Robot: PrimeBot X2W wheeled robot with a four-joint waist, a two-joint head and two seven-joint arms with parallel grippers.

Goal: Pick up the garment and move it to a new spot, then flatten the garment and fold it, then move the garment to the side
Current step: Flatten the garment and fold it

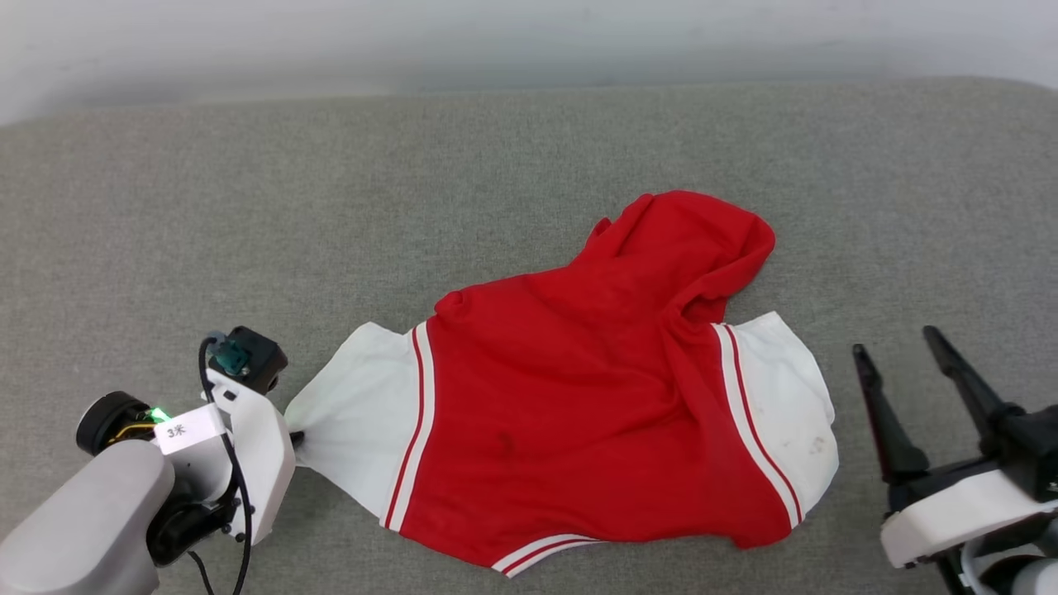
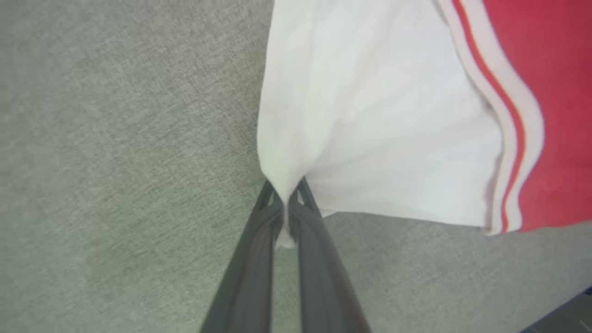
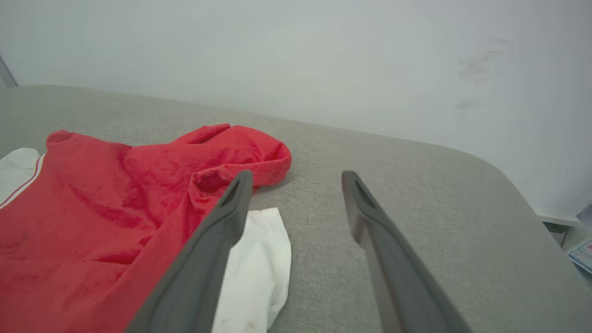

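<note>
- garment (image 1: 579,413): red jersey, white sleeves, striped trim. Lies rumpled on the grey padded surface (image 1: 248,207), slightly right of centre, with a red fold bunched at its far edge.
- left gripper (image 2: 286,196): fingers pressed together, clamped on the tip of the white sleeve (image 2: 370,115), the cloth drawn to a point.
- right gripper (image 3: 297,175): fingers spread wide, holding nothing, poised just beside the opposite sleeve (image 3: 259,259).

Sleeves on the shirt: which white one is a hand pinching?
The left sleeve: the left hand is shut on its edge. The right sleeve lies free, near the open right hand.
</note>
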